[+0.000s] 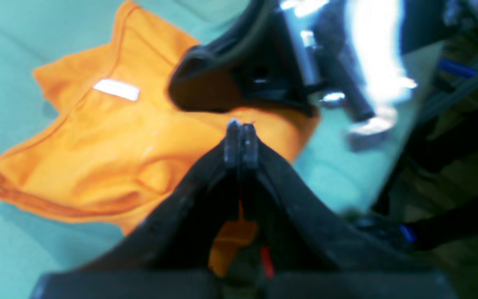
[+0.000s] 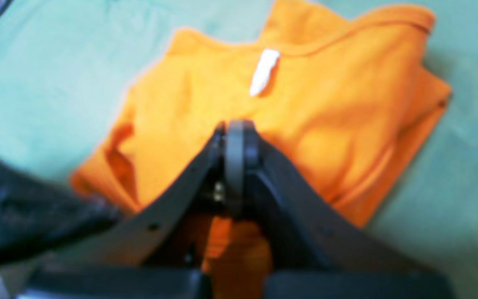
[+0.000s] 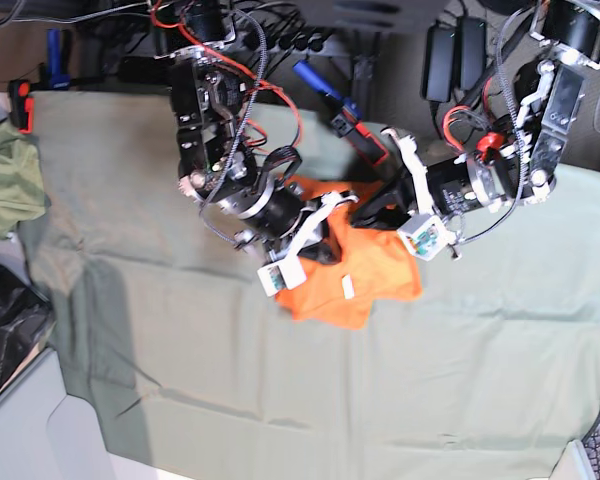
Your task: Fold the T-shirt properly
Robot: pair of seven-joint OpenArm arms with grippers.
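Note:
The orange T-shirt (image 3: 365,268) lies bunched on the sage-green table cloth (image 3: 230,380) near the middle, its white tag (image 3: 347,287) facing up. My left gripper (image 1: 241,141) is shut, and its jaws are empty above the orange shirt. My right gripper (image 2: 237,143) is also shut and empty, above the shirt. The tag shows in the left wrist view (image 1: 116,89) and in the right wrist view (image 2: 264,72). The two grippers are close together, and the right gripper's body (image 1: 239,74) fills the top of the left wrist view.
A dark green cloth (image 3: 5,185) and a black bag (image 3: 5,330) sit at the left edge. Cables and power bricks (image 3: 450,50) crowd the back. The table cloth spreads wide in front of the shirt, and its front left corner (image 3: 75,400) ends at the table edge.

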